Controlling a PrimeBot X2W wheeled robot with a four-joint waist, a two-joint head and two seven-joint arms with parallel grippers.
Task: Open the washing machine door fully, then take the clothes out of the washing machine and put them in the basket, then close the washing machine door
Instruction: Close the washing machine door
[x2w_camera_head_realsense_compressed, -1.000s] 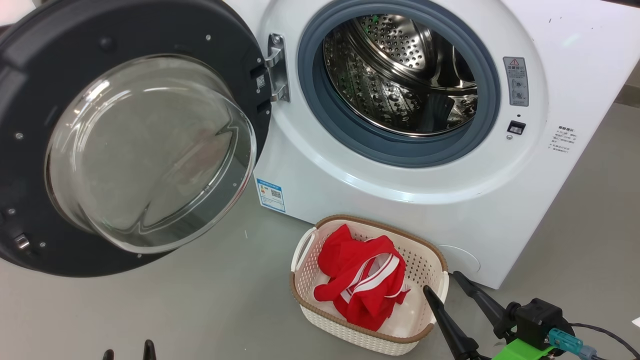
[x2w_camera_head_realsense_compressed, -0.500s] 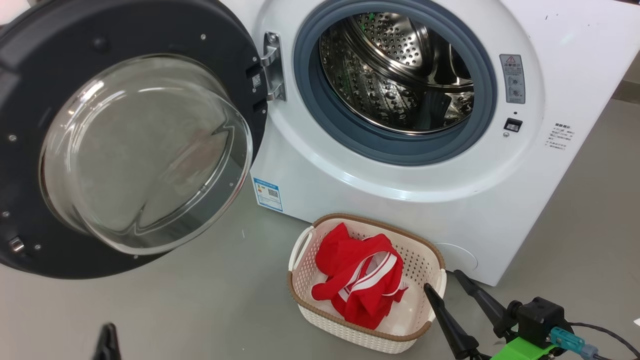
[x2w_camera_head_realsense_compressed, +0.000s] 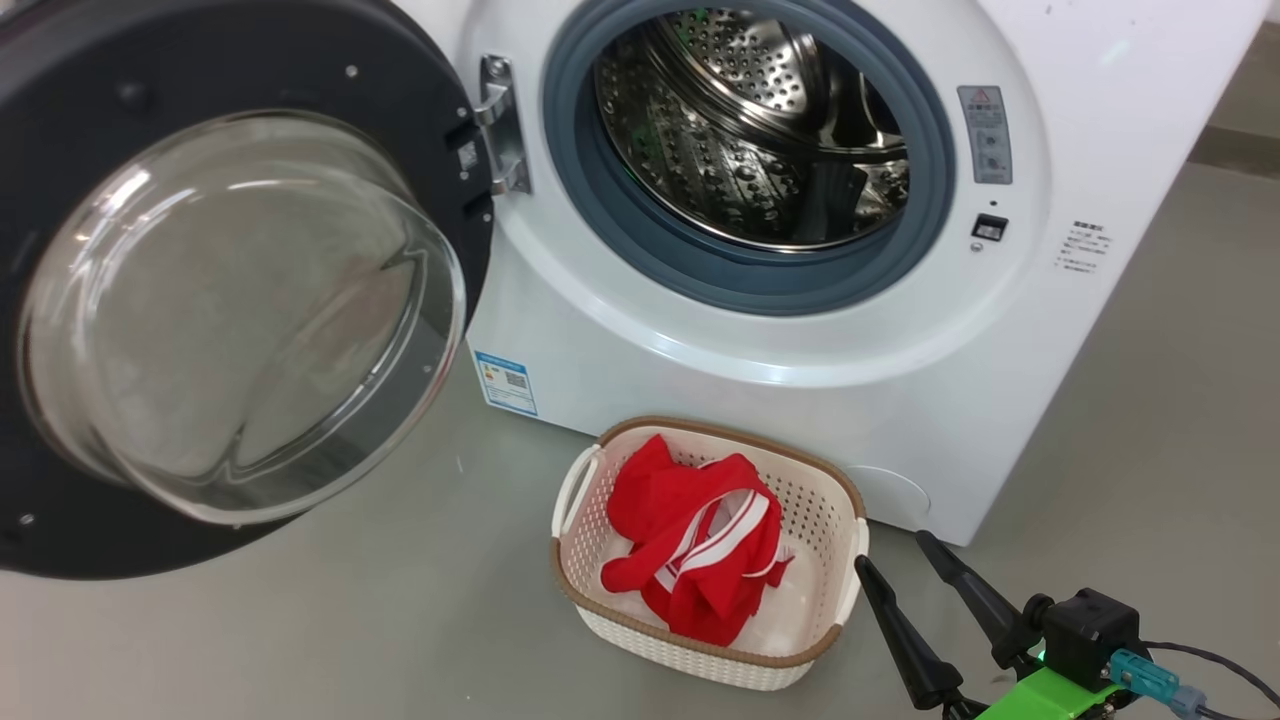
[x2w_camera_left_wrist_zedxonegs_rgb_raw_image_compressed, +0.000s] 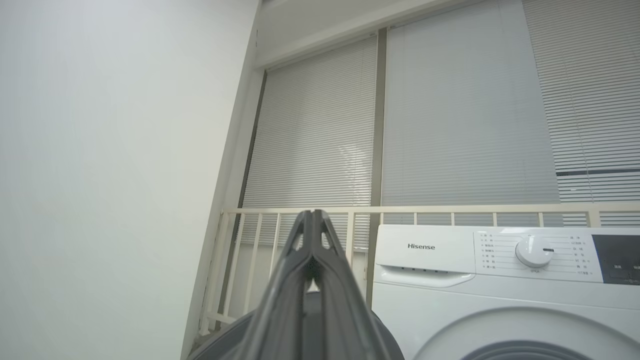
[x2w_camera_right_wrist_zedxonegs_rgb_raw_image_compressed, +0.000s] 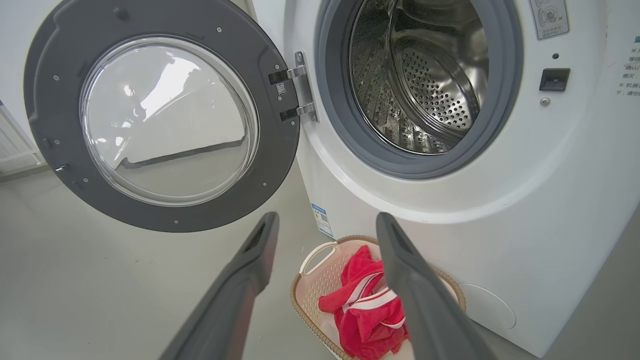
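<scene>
The washing machine (x2w_camera_head_realsense_compressed: 800, 360) (x2w_camera_right_wrist_zedxonegs_rgb_raw_image_compressed: 525, 210) (x2w_camera_left_wrist_zedxonegs_rgb_raw_image_compressed: 475, 280) stands with its steel drum (x2w_camera_head_realsense_compressed: 740, 130) showing no clothes inside. Its washing machine door (x2w_camera_head_realsense_compressed: 230, 290) (x2w_camera_right_wrist_zedxonegs_rgb_raw_image_compressed: 165, 115) is swung wide open to the left on its hinge (x2w_camera_head_realsense_compressed: 500, 125). The red clothes (x2w_camera_head_realsense_compressed: 695, 540) (x2w_camera_right_wrist_zedxonegs_rgb_raw_image_compressed: 370, 305) lie in the cream basket (x2w_camera_head_realsense_compressed: 830, 520) (x2w_camera_right_wrist_zedxonegs_rgb_raw_image_compressed: 310, 265) on the floor before the machine. My right gripper (x2w_camera_head_realsense_compressed: 893, 548) (x2w_camera_right_wrist_zedxonegs_rgb_raw_image_compressed: 325, 220) hovers open just right of the basket, with nothing between its fingers. In the left wrist view my left gripper (x2w_camera_left_wrist_zedxonegs_rgb_raw_image_compressed: 313, 214) points upward with its fingers pressed together, holding nothing.
Grey floor (x2w_camera_head_realsense_compressed: 350, 620) spreads around the basket and under the open door. Behind the machine are a cream railing (x2w_camera_left_wrist_zedxonegs_rgb_raw_image_compressed: 450, 210), window blinds (x2w_camera_left_wrist_zedxonegs_rgb_raw_image_compressed: 450, 125) and a white wall (x2w_camera_left_wrist_zedxonegs_rgb_raw_image_compressed: 110, 165) on the left.
The left gripper closed and slid out of the head view's bottom edge. The head camera shifted, so the whole scene moved left. The right gripper, basket and clothes stayed put.
</scene>
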